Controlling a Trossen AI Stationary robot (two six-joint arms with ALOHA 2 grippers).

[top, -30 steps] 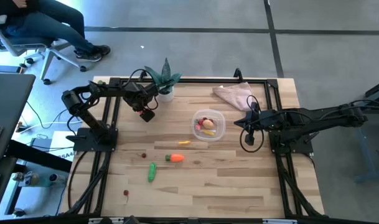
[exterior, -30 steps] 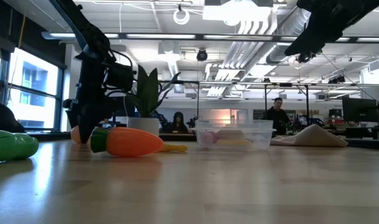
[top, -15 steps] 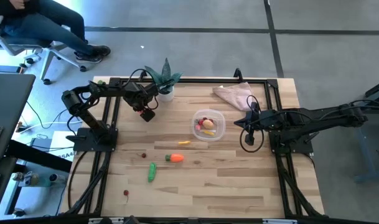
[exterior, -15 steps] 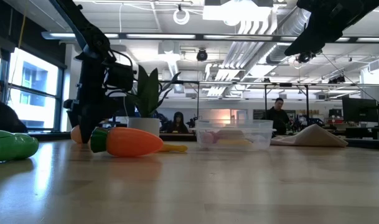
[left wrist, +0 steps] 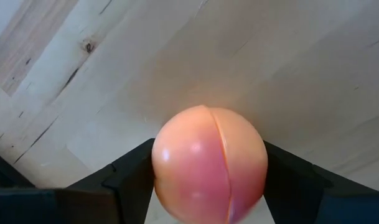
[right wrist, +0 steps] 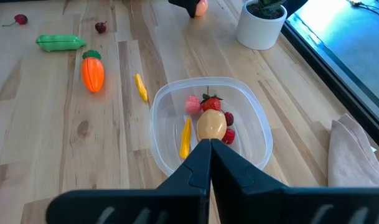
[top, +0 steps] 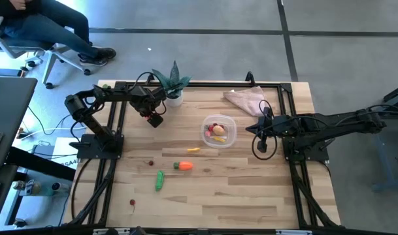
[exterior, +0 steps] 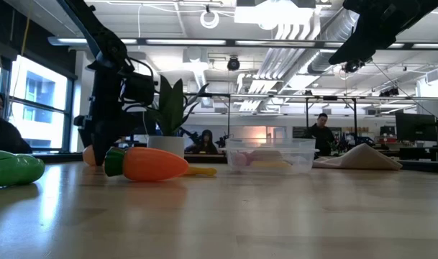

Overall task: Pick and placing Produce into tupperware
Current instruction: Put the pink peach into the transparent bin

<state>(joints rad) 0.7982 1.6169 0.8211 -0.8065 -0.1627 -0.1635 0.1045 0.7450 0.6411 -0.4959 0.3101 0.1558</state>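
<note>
Now left hand (left wrist: 209, 186) low at counter (top: 251, 189) far-left corner, beside plant (top: 173, 81). Peach (left wrist: 209, 163) sits between its parted fingers (left wrist: 130, 177), one each side; whether fingers press peach yet, cannot tell. Peach rests on counter, round, no long axis. Tupperware (top: 219, 131) lies well apart toward centre, part filled. Right hand (right wrist: 209, 163) clenched, empty, hovers just beside tupperware, yet left hand is one at peach.
</note>
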